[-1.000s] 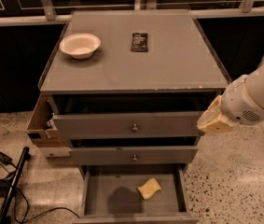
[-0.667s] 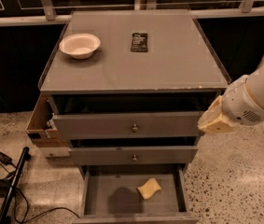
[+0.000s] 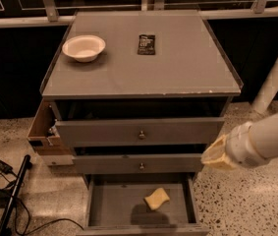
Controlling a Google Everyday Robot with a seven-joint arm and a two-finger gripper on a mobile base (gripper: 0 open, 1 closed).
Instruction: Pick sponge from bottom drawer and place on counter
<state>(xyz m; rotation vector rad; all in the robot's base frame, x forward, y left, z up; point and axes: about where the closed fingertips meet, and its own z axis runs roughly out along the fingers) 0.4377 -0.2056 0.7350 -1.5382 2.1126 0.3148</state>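
Observation:
The pale-yellow sponge [image 3: 156,198] lies on the floor of the bottom drawer [image 3: 114,208], which is pulled out, right of its middle. The grey counter [image 3: 143,73] is the cabinet top above three drawers. My gripper [image 3: 217,154], on the white arm coming in from the right, hangs beside the cabinet's right front corner, level with the middle drawer. It is above and to the right of the sponge and apart from it. It holds nothing that I can see.
A white bowl [image 3: 83,47] and a black packet [image 3: 147,44] sit on the counter's back half. The top drawer [image 3: 138,131] sticks out a little. A cardboard box [image 3: 42,129] hangs at the cabinet's left side. Cables and a black bar [image 3: 12,198] lie on the floor left. A white pole [image 3: 276,77] stands at right.
My gripper has moved down and a little left, from level with the top drawer to level with the middle drawer. The sponge has not moved.

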